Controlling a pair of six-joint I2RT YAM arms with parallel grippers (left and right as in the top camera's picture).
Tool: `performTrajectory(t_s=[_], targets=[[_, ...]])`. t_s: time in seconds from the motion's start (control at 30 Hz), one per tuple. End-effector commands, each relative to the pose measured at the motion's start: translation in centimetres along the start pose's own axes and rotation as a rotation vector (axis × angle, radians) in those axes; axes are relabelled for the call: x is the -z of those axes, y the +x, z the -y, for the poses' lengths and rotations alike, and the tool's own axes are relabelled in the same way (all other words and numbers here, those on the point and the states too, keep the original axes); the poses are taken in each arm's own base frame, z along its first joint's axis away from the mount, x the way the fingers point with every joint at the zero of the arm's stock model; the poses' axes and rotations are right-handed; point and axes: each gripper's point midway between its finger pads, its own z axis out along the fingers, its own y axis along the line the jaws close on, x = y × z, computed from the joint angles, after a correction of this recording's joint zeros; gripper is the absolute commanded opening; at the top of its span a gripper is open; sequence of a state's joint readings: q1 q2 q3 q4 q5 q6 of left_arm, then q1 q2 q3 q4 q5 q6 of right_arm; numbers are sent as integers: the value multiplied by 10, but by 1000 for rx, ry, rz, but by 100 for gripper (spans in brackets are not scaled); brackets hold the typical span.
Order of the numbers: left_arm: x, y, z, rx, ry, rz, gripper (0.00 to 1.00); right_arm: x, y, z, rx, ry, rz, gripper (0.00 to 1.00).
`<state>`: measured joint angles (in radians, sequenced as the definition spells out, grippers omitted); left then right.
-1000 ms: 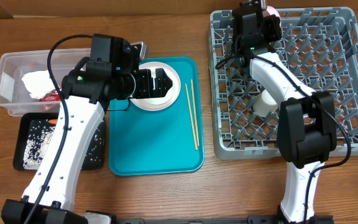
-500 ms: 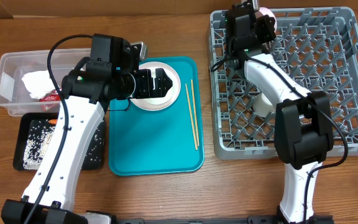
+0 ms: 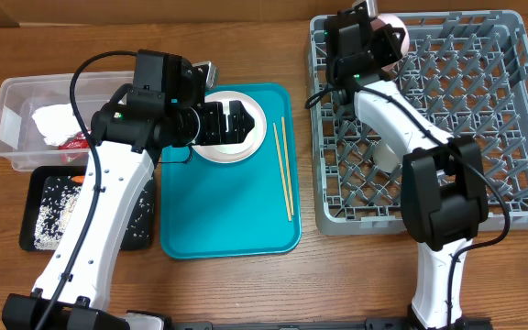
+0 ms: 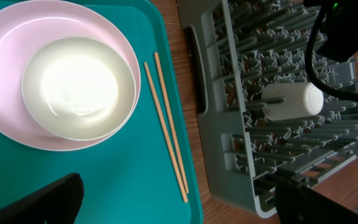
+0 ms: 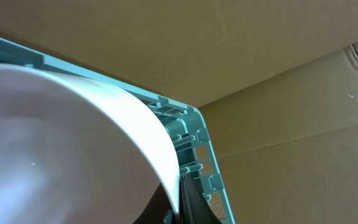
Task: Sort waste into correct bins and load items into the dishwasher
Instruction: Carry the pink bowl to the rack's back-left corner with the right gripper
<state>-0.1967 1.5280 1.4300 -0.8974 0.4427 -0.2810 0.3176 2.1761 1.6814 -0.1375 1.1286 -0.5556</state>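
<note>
My left gripper (image 3: 230, 122) hovers open over a white bowl (image 4: 79, 87) nested in a pink plate (image 4: 5, 74) at the far end of the teal tray (image 3: 227, 211). Nothing sits between its fingers (image 4: 42, 199). A pair of wooden chopsticks (image 3: 284, 170) (image 4: 165, 124) lies on the tray's right side. My right gripper (image 3: 379, 29) (image 5: 180, 180) is at the back left corner of the grey dishwasher rack (image 3: 521, 119), shut on the rim of a pink plate (image 3: 395, 18) (image 5: 73, 137). A small white cup (image 3: 390, 154) (image 4: 294, 101) lies among the rack's pegs.
At the far left, a clear tub (image 3: 12, 92) holds a crumpled white tissue (image 3: 55, 121) and a red wrapper (image 3: 79, 140). In front of it, a black tray (image 3: 39, 183) holds white rice (image 3: 49, 215) and an orange carrot piece (image 3: 79, 176).
My right arm has shifted slightly to the left along the rack's back edge with the plate in its grip. The left arm has not moved.
</note>
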Motion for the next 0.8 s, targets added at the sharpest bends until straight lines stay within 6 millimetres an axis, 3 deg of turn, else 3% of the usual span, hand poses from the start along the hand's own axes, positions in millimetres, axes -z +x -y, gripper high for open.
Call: performTrajectory(t_s=[0.0,0.27,0.63,0.77], targets=[[4,-5,7,-25,23,14,100,10,-5,-12,19,-13,17,4],[4,-5,7,-25,23,14,100,20,-3,-21,72,-34,16,6],[4,-5,7,-24,23,14,100,25,-5,-24,75,-35,22,29],[4,-5,7,-25,23,14,100,29,-7,-26,77,-40,30,30]])
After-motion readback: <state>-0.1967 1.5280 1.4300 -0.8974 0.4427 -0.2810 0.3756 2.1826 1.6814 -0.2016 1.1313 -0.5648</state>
